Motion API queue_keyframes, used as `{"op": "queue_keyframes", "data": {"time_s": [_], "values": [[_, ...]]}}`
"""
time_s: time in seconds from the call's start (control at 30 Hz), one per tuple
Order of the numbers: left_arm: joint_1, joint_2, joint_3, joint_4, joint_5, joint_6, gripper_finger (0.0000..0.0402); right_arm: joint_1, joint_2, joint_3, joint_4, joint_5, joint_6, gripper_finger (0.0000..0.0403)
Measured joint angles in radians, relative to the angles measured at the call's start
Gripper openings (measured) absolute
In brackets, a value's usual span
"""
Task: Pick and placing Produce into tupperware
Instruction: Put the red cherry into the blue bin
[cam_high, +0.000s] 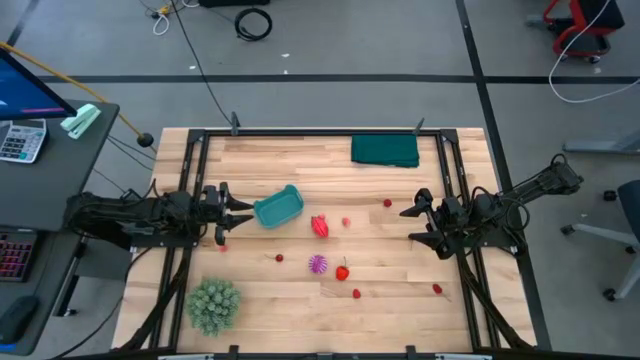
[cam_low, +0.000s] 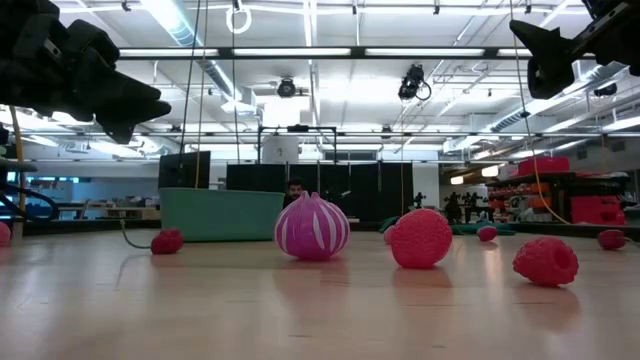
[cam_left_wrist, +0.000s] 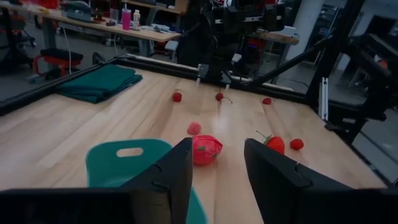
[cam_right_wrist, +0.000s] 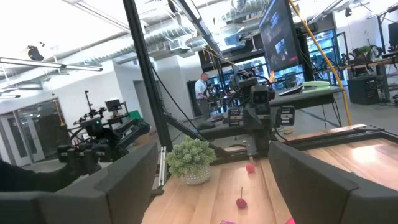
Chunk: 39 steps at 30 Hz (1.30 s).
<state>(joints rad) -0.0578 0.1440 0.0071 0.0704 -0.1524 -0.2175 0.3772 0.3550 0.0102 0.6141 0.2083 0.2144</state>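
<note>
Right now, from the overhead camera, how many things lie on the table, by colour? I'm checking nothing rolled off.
Red produce: 7
Pink produce: 1
Magenta spiky piece: 1
Teal tupperware: 1
Dark green cloth: 1
Fuzzy green plant: 1
Total: 12

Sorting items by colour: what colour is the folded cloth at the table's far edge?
Dark green; the cloth shows best in the high view.

Robotics lab (exposed ducts (cam_right_wrist: 81, 46), workbenches (cam_left_wrist: 106, 28)).
</note>
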Motion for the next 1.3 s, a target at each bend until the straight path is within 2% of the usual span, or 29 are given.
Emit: {"op": "queue_keyframes", "data": {"time_s": [0.17,0.37,0.8,0.97,1.1,1.3], "values": [[0.000,0.000,0.000,0.015,0.000,0.060,0.0147,0.000,0.000,0.000,0.000,0.000,0.000,0.0316],[0.000,0.000,0.000,0.022,0.000,0.032,0.0153,0.000,0.000,0.000,0.000,0.000,0.000,0.0316],[-0.003,0.000,0.000,0.046,-0.026,-0.328,0.0151,0.000,0.000,0.000,0.000,0.000,0.000,0.0316],[-0.024,0.000,0.000,0.054,-0.026,-0.363,0.0149,0.000,0.000,0.000,0.000,0.000,0.000,0.0316],[-0.074,0.000,0.000,0.143,-0.027,-0.320,0.0150,-0.002,0.000,0.000,0.001,0.011,-0.011,0.0316],[-0.137,0.000,0.000,0.407,-0.055,-0.249,0.0141,-0.002,0.001,0.006,0.008,0.028,0.002,0.0316]]}}
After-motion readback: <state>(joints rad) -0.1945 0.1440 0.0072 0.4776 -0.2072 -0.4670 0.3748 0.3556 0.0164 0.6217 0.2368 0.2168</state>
